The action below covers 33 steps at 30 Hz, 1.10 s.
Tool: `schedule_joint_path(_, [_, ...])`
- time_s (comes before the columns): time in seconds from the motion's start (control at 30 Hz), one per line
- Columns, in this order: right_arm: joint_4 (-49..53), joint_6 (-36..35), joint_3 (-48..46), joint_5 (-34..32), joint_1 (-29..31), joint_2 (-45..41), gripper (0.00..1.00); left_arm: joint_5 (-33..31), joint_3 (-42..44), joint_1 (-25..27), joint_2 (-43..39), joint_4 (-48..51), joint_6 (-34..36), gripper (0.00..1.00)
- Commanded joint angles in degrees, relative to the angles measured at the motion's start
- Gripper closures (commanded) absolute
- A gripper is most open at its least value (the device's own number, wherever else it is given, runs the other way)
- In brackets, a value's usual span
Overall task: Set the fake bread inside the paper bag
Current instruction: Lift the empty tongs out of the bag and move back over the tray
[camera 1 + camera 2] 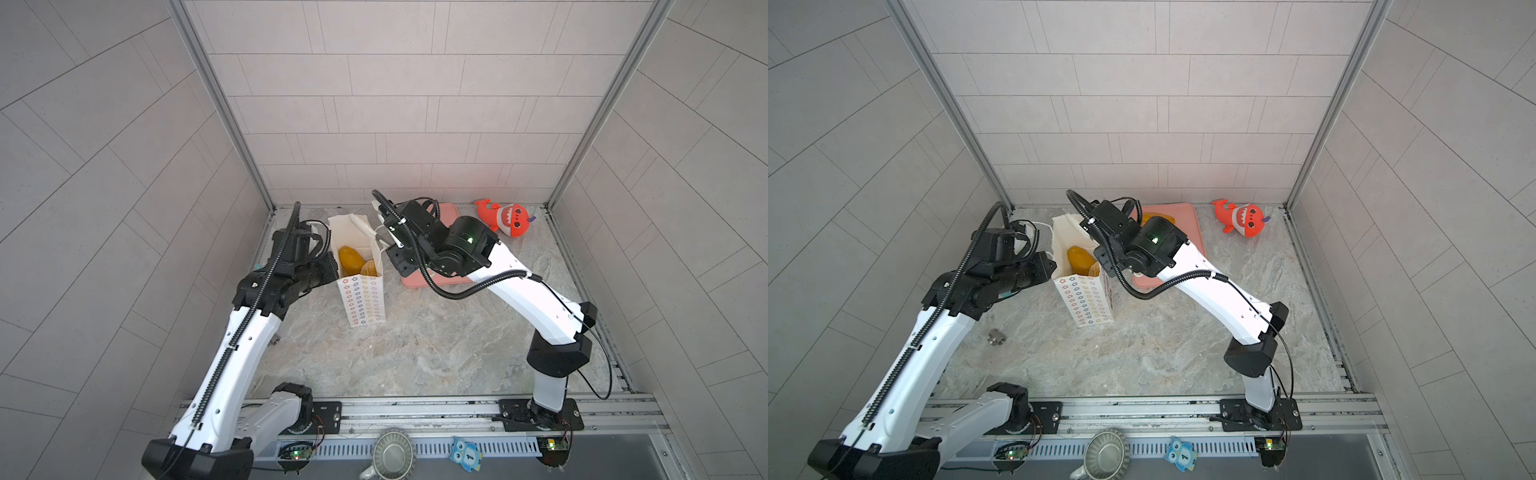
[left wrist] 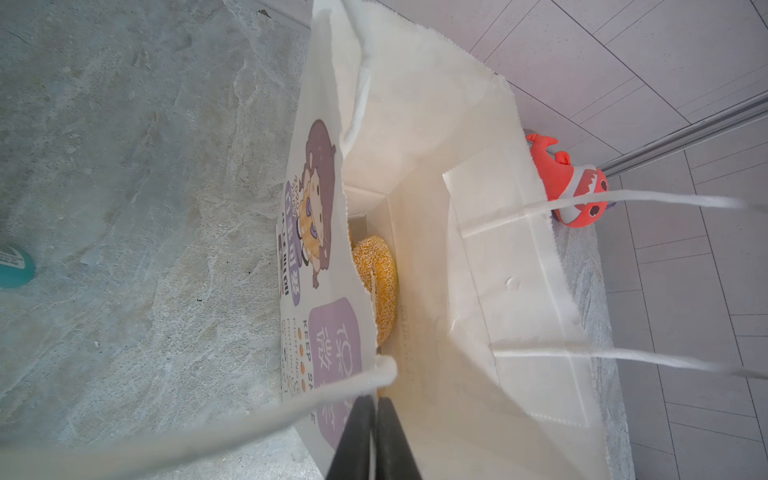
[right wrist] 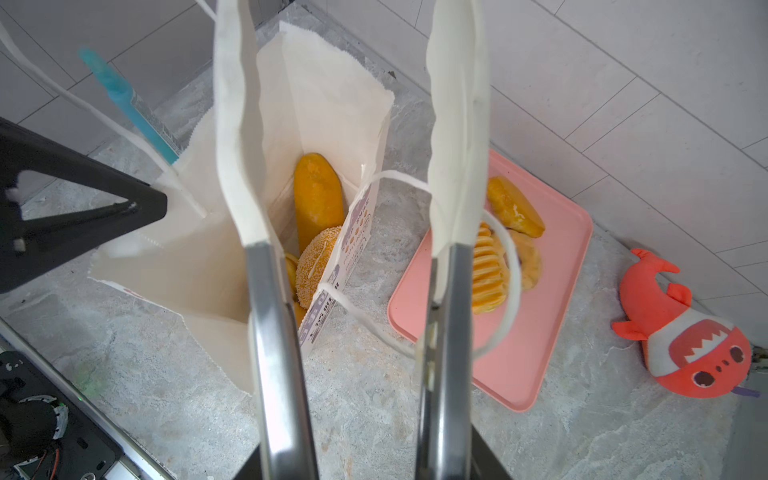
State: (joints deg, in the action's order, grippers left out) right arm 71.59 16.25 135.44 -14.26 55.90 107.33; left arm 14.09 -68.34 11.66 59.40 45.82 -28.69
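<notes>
**Between drops, with more to fetch**

Your left gripper (image 2: pixel 374 401) is pinched shut on the rim of the paper bag (image 1: pixel 365 299) and holds its mouth wide. The bag stands upright just beside the pink tray (image 3: pixel 540 332). Your right gripper (image 3: pixel 345 50) hangs over the gap between bag and tray, its white pads apart with nothing between them.

I judge the next move to be a swing out over the tray, a descent onto one piece, and a firm close. Mind the cord handle (image 3: pixel 513 282), which loops close by one pad.

The fake bread (image 1: pixel 351 257) is glossy and golden. A long loaf (image 3: pixel 318 199) and a sesame-speckled roll (image 3: pixel 318 257) sit inside the bag. A ridged roll (image 3: pixel 490 274), a wedge pastry (image 3: pixel 515 208) and a paler piece (image 3: pixel 532 262) lie on the tray.
</notes>
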Motion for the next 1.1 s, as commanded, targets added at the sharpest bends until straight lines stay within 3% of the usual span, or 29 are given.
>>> schedule_joint_path(0.0, [-1.3, -1.1, 1.5, -3.6, -0.4, -3.8, 0.5, 0.0, -0.3, 0.1, -0.4, 0.1, 0.0, 0.89])
schedule_joint_path(0.43, [-5.0, -1.6, -7.8, -5.0, -7.8, -13.0, 0.5, 0.0, -0.5, 0.1, -0.2, 0.1, 0.3, 0.89])
schedule_joint_path(0.8, [-13.8, 1.0, -32.0, 6.7, -25.2, -23.8, 0.5, 0.0, -0.3, 0.2, 0.0, 0.0, 0.2, 0.89])
schedule_joint_path(1.07, [-18.9, 0.9, -45.9, 12.0, -32.6, -24.6, 0.5, 0.1, -0.4, 0.1, 0.2, 0.0, 0.1, 0.89])
